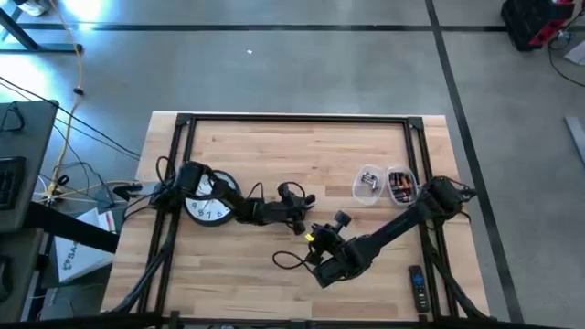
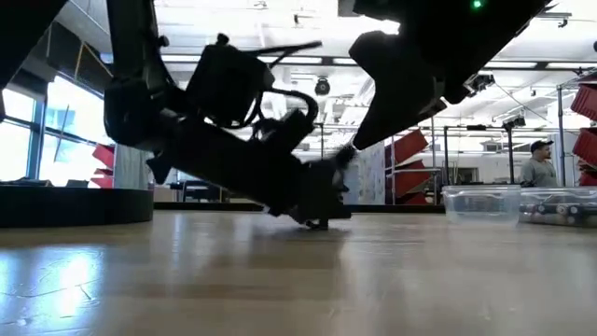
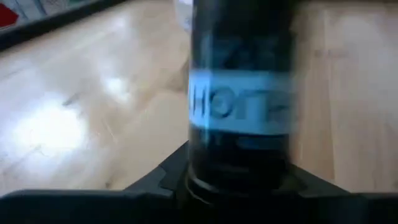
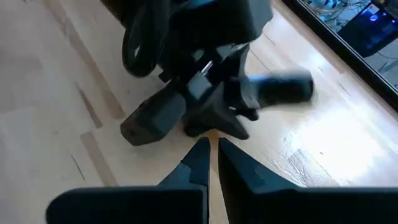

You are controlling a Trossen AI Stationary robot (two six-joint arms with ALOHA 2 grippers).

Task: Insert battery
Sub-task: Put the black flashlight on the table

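**A:** High view: where is everything?

**B:** The left gripper (image 1: 294, 203) and the right gripper (image 1: 318, 239) meet tip to tip at mid-table. The clock (image 1: 206, 203) lies under the left arm. Two clear tubs (image 1: 368, 183) sit near the right arm's base, one holding spare cells, and a remote (image 1: 416, 285) lies by the near edge. The battery (image 3: 239, 112) itself can't be picked out from up here.

**A:** Low view?

**B:** Both arms show as dark shapes, only the left one's tip down near the wood. It shows nothing of the grip.

**A:** Left wrist view?

**B:** A dark cylinder, most likely the battery, stands up from between the left fingers, which look clenched on its lower end. A pale-blue band wraps it. There are letters on the band, too smeared to read.

**A:** Right wrist view?

**B:** The right fingers are pinched almost together on nothing, pointing at the left gripper just ahead.

**A:** How should it handle?

**B:** Probably light, rigid and slick-skinned, so it may roll or twist in the pads. My guess is the best hold is across the barrel at its middle, leaving both ends free to seat.
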